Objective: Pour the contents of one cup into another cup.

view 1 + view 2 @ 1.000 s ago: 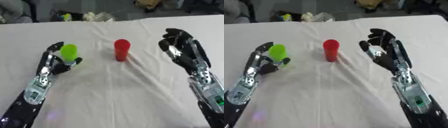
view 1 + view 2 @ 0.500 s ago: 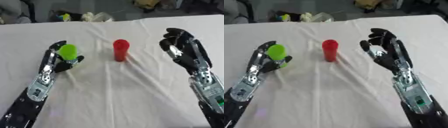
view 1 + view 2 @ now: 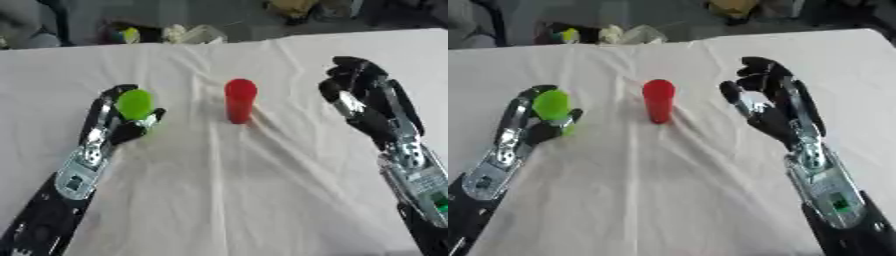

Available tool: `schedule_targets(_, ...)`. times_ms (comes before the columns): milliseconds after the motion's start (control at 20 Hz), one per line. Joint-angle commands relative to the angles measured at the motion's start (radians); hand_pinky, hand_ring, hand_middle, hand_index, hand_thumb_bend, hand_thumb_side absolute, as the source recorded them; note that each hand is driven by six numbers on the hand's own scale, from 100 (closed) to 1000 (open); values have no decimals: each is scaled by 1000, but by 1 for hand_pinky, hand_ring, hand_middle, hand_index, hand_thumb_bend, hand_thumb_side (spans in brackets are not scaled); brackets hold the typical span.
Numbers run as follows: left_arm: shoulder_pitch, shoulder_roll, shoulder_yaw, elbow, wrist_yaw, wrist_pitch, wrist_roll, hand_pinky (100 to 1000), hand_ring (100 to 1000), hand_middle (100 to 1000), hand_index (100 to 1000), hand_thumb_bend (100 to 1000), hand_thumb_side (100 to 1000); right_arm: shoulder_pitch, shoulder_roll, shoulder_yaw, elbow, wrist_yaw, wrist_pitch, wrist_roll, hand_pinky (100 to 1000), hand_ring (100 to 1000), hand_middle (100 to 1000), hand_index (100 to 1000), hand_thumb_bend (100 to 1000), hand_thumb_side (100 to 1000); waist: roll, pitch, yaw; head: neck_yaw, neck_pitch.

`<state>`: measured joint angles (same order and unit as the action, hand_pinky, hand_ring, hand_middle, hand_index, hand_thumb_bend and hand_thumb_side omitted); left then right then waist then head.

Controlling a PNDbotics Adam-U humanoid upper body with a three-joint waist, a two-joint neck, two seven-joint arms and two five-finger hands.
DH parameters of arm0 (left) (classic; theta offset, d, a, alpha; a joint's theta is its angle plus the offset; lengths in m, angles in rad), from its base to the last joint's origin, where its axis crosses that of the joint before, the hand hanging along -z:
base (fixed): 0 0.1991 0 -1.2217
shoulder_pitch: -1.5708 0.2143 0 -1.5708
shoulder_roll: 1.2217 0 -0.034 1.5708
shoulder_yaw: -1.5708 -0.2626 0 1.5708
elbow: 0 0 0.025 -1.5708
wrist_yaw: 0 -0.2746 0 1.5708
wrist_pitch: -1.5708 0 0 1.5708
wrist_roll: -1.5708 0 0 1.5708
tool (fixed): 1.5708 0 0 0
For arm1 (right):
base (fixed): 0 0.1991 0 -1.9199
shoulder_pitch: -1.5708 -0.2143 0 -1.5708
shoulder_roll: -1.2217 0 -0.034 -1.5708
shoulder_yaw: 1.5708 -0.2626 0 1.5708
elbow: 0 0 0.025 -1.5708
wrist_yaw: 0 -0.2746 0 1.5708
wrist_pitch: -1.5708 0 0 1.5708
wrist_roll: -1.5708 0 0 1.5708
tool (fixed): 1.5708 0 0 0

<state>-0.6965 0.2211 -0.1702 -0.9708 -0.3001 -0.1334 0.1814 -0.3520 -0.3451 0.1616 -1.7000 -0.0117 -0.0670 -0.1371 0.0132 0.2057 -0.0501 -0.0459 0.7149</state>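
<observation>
Green is the colour of the cup [image 3: 135,104] on the left of the red cup [image 3: 239,100]. The left hand [image 3: 114,125] has its fingers and thumb wrapped around the green cup. The red cup stands up straight in the middle, all by itself, with nothing touching it. To the right of the red cup, the right hand [image 3: 357,98] hangs in the air with its fingers bent a little, holding nothing.

I think the job has only just begun. One cup is grabbed, but nothing has been poured yet. The green cup must next go over to the red cup and tip.

Both cups sit on a white cloth [image 3: 227,185] with wrinkles. Behind the red cup, past the cloth's far edge, some small things [image 3: 157,34] lie on a dark floor.
</observation>
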Motion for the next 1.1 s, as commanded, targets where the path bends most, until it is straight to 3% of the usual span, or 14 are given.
schedule_targets(50, -7, 0, -6, -1, 22, 2, -7, 200, 532, 476, 756, 294, 254, -13, -8, -1, -12, -10, -3, 4, 737, 674, 646, 796, 605, 530, -2, -15, -1, 0, -7)
schedule_targets(350, -3, 4, 5, -32, 75, -2, 29, 100, 431, 378, 705, 165, 185, -14, -8, 0, -9, -11, -4, 6, 736, 674, 645, 796, 604, 530, -2, -16, 0, -2, -8)
schedule_targets(500, 2, 12, 10, -69, 94, -5, 54, 100, 402, 350, 694, 107, 168, -15, -8, -1, -6, -12, -4, 6, 736, 673, 643, 796, 605, 529, -2, -17, 1, -4, -8)
schedule_targets(650, 13, 24, 16, -126, 96, -6, 74, 100, 375, 325, 682, 100, 165, -17, -11, -1, 3, -14, -3, 5, 735, 669, 638, 793, 586, 516, -2, -19, 5, -7, -8)
schedule_targets(750, 24, 33, 19, -172, 108, -2, 80, 100, 360, 311, 677, 100, 170, -18, -13, -1, 14, -17, -4, 5, 734, 666, 632, 786, 528, 477, -1, -20, 8, -8, -8)
schedule_targets(1100, 78, 59, 15, -361, 168, 26, 78, 100, 334, 288, 663, 100, 174, -23, -26, 10, 97, -25, -2, 16, 729, 656, 620, 771, 519, 424, -1, -25, 30, -18, -6)
